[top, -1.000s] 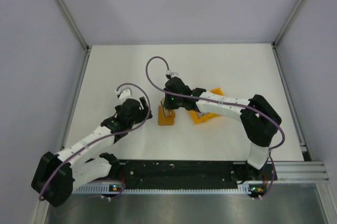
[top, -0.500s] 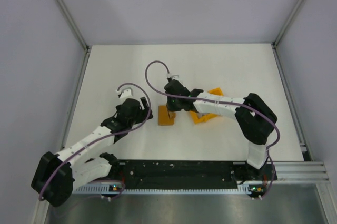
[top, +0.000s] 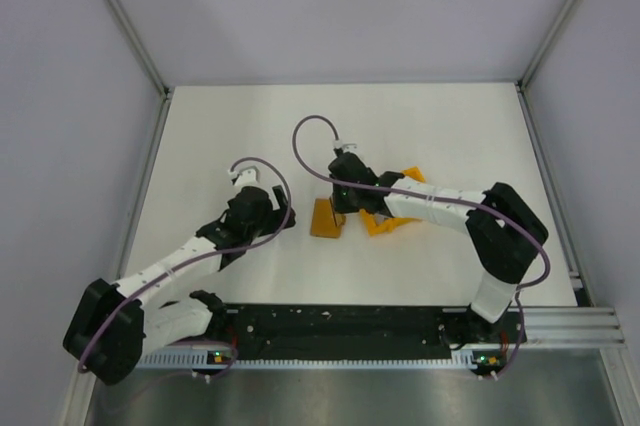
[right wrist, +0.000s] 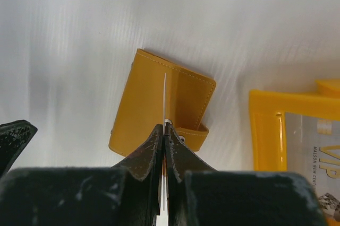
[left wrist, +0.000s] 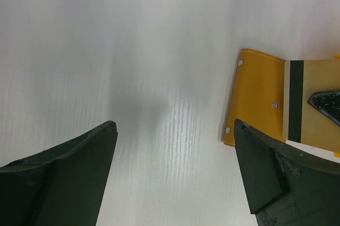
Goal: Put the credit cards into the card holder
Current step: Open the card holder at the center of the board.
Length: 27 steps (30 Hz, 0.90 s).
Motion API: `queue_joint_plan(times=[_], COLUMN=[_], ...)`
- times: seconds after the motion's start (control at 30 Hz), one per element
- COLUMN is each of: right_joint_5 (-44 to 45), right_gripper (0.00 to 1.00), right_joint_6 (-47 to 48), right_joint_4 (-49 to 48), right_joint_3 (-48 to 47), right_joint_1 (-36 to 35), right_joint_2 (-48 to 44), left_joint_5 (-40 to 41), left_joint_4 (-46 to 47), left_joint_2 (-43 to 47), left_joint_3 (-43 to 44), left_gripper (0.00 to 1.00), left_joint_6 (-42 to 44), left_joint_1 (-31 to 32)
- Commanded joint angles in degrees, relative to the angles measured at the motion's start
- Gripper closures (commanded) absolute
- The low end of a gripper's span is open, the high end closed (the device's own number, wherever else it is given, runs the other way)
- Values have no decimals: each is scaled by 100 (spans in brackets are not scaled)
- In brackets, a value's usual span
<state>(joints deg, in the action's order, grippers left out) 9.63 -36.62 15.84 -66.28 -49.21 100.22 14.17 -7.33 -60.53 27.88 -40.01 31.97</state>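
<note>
right arm stretched to worktop (top: 200, 146) centre, wrist pitched down; right fingers (right wrist: 141, 157) clenched on edge-on credit card (right wrist: 164, 96) over card holder (right wrist: 141, 112). left fingers (left wrist: 64, 167) released, beside it.

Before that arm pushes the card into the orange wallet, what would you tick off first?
1. Grip: the right gripper is shut on the card, held edge-on: ok.
2. Position: the card's edge sits over the card holder in the right wrist view: ok.
3. Aim: card in line with an open pocket: cannot tell, no pocket mouth is clearly visible.
4. Holder steadied: not ok, the left gripper is open beside it and holds nothing.
5. Card touching the holder yet: cannot tell.
</note>
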Motion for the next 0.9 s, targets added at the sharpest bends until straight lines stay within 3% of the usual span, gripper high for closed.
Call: queue_joint_plan(times=[0.0, 0.43, 0.87], right_joint_5=[153, 479, -707], right_gripper=[100, 100, 100], right_joint_6=[14, -90, -855], right_joint_4=[-20, 201, -880], right_joint_3=[124, 546, 1240], right_joint_1=[26, 166, 614], right_joint_2=[-460, -724, -636], left_joint_5=[-178, -617, -1382], left_joint_4=[268, 671, 1383], left_joint_2=[-134, -336, -1109], left_joint_3=[33, -10, 156], left_gripper=[6, 11, 13], left_joint_6=[125, 221, 424], left_joint_1=[-15, -15, -15])
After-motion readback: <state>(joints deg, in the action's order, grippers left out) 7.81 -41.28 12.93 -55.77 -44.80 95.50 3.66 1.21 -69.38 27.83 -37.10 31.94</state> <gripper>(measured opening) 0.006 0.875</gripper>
